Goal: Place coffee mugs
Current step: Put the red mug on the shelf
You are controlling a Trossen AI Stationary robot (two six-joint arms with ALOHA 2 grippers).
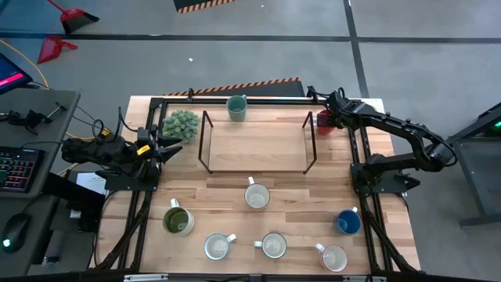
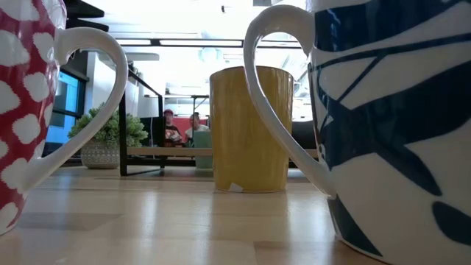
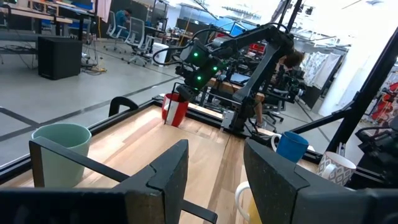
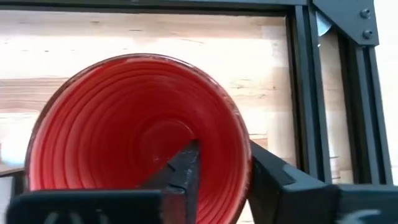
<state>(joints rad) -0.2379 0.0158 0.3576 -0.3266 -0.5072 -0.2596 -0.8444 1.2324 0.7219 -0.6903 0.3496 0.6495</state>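
Note:
A red mug (image 4: 134, 134) stands upright on the table's far right corner (image 1: 325, 123). My right gripper (image 4: 224, 155) comes down on it, open, with one finger inside the mug and the other outside its wall. My left gripper (image 3: 214, 180) waits open and level at the table's left edge (image 1: 168, 146), beside a potted plant (image 1: 180, 124). A teal mug (image 1: 236, 107) stands at the far edge. On the near half stand an olive mug (image 1: 178, 221), a blue mug (image 1: 348, 222) and several white ones, such as (image 1: 257, 196). My right gripper straddles the red mug's wall near the rim (image 4: 244, 158), slanting down from above. The inner finger (image 4: 183, 171) stands a little off the wall. The outer finger (image 4: 273, 177) lies close against the outside, and I cannot tell whether it touches. The mug rests on the table.
A black wire rack (image 1: 205, 141) surrounds a wooden board (image 1: 254, 145) at the table's middle. Black frame rails (image 4: 308, 93) run close beside the red mug. In the low view a red-and-white mug (image 2: 26, 110) and a blue-and-white mug (image 2: 397, 125) fill the foreground.

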